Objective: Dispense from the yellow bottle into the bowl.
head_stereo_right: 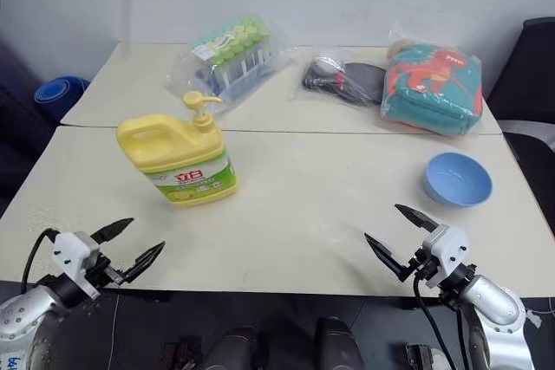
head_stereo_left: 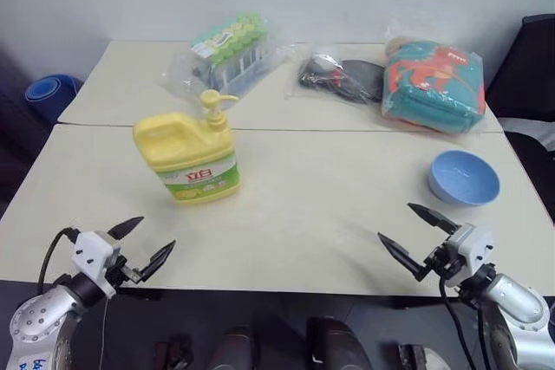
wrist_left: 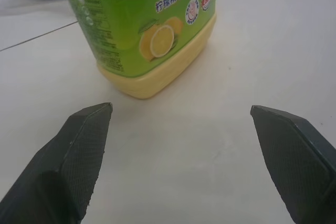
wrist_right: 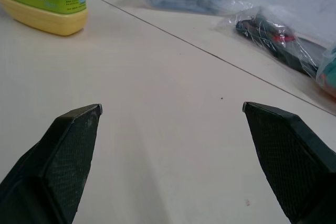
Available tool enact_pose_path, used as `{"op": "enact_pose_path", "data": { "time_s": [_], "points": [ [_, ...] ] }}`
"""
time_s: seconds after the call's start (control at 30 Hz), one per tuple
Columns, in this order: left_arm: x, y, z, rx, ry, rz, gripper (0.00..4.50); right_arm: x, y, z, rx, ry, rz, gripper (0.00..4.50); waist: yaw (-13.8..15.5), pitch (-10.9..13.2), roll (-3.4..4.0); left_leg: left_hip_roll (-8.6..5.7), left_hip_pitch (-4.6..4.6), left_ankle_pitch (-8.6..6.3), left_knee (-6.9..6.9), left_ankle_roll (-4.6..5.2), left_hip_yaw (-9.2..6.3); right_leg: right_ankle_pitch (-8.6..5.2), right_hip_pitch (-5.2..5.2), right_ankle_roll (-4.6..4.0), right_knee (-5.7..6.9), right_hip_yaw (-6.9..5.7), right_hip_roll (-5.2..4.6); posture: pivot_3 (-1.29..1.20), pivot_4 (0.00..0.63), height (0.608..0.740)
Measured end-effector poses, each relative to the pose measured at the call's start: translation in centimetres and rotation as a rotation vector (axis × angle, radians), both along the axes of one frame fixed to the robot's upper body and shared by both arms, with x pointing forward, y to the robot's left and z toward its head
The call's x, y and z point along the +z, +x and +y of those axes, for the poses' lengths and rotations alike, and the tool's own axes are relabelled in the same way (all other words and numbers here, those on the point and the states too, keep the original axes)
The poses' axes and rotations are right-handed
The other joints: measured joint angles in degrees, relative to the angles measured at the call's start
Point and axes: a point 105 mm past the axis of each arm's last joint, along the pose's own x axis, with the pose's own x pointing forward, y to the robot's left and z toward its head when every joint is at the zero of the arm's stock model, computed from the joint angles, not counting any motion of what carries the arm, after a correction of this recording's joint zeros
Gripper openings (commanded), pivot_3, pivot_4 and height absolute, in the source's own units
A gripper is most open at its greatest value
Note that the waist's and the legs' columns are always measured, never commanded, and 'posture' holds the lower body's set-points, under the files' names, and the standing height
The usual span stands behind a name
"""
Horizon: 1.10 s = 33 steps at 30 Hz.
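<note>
The yellow bottle [head_stereo_left: 189,155] stands upright on the near table, left of centre, its pump top facing right and its green label toward me. The light-blue bowl [head_stereo_left: 464,178] rests at the right side of the same table. My left gripper [head_stereo_left: 143,244] hovers open over the front edge, short of the bottle, whose base [wrist_left: 157,66] fills the far part of the left wrist view. My right gripper [head_stereo_left: 414,231] is open near the front right, just in front of and left of the bowl, holding nothing. The bottle's lower corner [wrist_right: 47,9] also appears in the right wrist view.
On the far table lie a clear pack of green-capped tubes [head_stereo_left: 230,49], a bagged dark item [head_stereo_left: 342,78] and a teal patterned pouch [head_stereo_left: 434,84]. A seam [head_stereo_left: 347,130] runs between the two tables. A blue roll [head_stereo_left: 50,91] sits off the left edge.
</note>
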Motion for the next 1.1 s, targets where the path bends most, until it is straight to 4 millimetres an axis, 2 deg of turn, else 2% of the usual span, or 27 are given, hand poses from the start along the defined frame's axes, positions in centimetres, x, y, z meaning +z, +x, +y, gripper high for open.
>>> {"op": "enact_pose_path", "data": {
  "time_s": [0.1, 0.17, 0.3, 0.37, 0.43, 0.53, 0.6, 0.67, 0.73, 0.83, 0.93, 1.0, 1.1],
  "points": [
    [0.0, 0.0, -0.3, -0.020, 0.006, 0.016, 4.47, -0.1, -0.1, -0.1, -0.004, -0.003, 0.003, 4.50, 0.1, 0.0, 0.00, 0.00, 0.00, 0.00, 0.01, 0.00, 0.00, 0.00, 0.00, 0.00, 0.00, 0.00, 0.00, 0.00, 0.150, 0.740],
    [0.6, -0.2, -1.4, -0.094, -0.051, 0.039, 4.47, -0.6, -0.8, -1.0, -0.042, -0.004, 0.026, 4.50, 0.4, 0.0, -0.01, -0.01, -0.03, 0.00, 0.02, 0.00, -0.04, 0.00, 0.03, 0.00, -0.02, -0.02, -0.03, 0.00, 0.150, 0.740],
    [2.5, -0.4, -4.4, -0.289, -0.133, 0.064, 4.47, 0.1, -2.5, -5.5, -0.202, -0.041, 0.030, 4.50, 1.4, 0.0, 0.04, -0.05, -0.04, -0.02, 0.10, 0.03, -0.05, 0.00, 0.08, 0.00, -0.07, 0.00, -0.08, 0.00, 0.150, 0.740],
    [4.2, 0.4, -6.9, -0.401, -0.153, 0.034, 4.47, 0.2, -3.8, -8.4, -0.310, -0.051, 0.044, 4.50, 1.7, 0.0, 0.02, -0.05, 0.00, -0.01, 0.13, 0.03, -0.11, 0.00, 0.16, 0.01, -0.06, -0.04, -0.08, 0.00, 0.150, 0.740],
    [6.0, 0.8, -9.4, -0.505, -0.171, -0.006, 4.47, 0.0, -5.0, -10.4, -0.383, -0.060, 0.059, 4.50, 1.5, 0.0, 0.04, -0.05, 0.05, -0.02, 0.11, 0.03, -0.10, 0.00, 0.20, 0.01, -0.05, -0.03, -0.06, 0.00, 0.150, 0.740],
    [7.9, 1.2, -12.3, -0.625, -0.202, -0.033, 4.47, -1.6, -6.5, -12.4, -0.471, -0.053, 0.116, 4.50, 0.9, 0.0, 0.11, -0.04, 0.06, 0.00, 0.07, 0.00, -0.05, 0.00, 0.16, 0.01, -0.02, 0.00, 0.00, 0.00, 0.150, 0.740],
    [8.4, 1.1, -13.4, -0.667, -0.216, -0.036, 4.47, -2.3, -6.8, -12.8, -0.500, -0.033, 0.134, 4.50, 0.0, 0.0, 0.13, -0.03, 0.08, 0.03, 0.06, -0.04, 0.00, 0.01, 0.15, 0.01, 0.03, 0.04, 0.04, 0.00, 0.150, 0.740],
    [8.5, 1.3, -14.0, -0.677, -0.233, -0.023, 4.47, -1.8, -5.6, -12.7, -0.505, -0.006, 0.110, 4.50, -0.9, 0.0, 0.18, -0.02, 0.11, 0.08, 0.10, -0.05, 0.10, 0.02, 0.13, 0.04, 0.14, 0.13, 0.06, 0.00, 0.150, 0.740],
    [8.8, 1.6, -14.3, -0.680, -0.239, -0.027, 4.47, 0.0, -3.1, -12.1, -0.468, 0.015, 0.060, 4.50, -1.7, 0.0, 0.17, -0.03, 0.15, 0.10, 0.20, -0.04, 0.21, 0.04, 0.11, 0.07, 0.29, 0.24, 0.06, 0.00, 0.150, 0.740],
    [9.1, 1.8, -14.3, -0.682, -0.235, -0.035, 4.47, 2.6, -0.1, -10.7, -0.374, -0.006, 0.028, 4.50, -1.1, 0.0, 0.22, -0.02, 0.08, 0.15, 0.18, -0.13, 0.07, 0.03, 0.00, 0.05, 0.31, 0.15, 0.09, 0.00, 0.150, 0.740],
    [9.2, 1.9, -14.4, -0.684, -0.229, -0.037, 4.47, 4.1, 3.8, -9.8, -0.305, -0.046, 0.101, 4.50, -1.1, 0.0, 0.21, -0.04, 0.00, 0.17, 0.24, -0.10, 0.06, 0.03, -0.03, 0.05, 0.29, 0.13, 0.06, 0.00, 0.150, 0.740],
    [9.2, 2.0, -14.3, -0.676, -0.228, -0.036, 4.47, 4.5, 6.0, -9.6, -0.291, -0.068, 0.154, 4.50, -0.7, 0.0, 0.18, -0.03, -0.06, 0.17, 0.24, -0.11, -0.03, 0.02, -0.04, 0.04, 0.22, 0.05, 0.07, 0.00, 0.150, 0.740],
    [9.2, 2.0, -14.3, -0.668, -0.227, -0.035, 4.47, 3.2, 7.9, -9.0, -0.273, -0.084, 0.254, 4.50, 0.4, 0.0, 0.18, -0.05, -0.19, 0.17, 0.26, -0.10, -0.07, 0.02, -0.07, 0.04, 0.14, -0.04, 0.05, 0.00, 0.150, 0.740]
  ]
}}
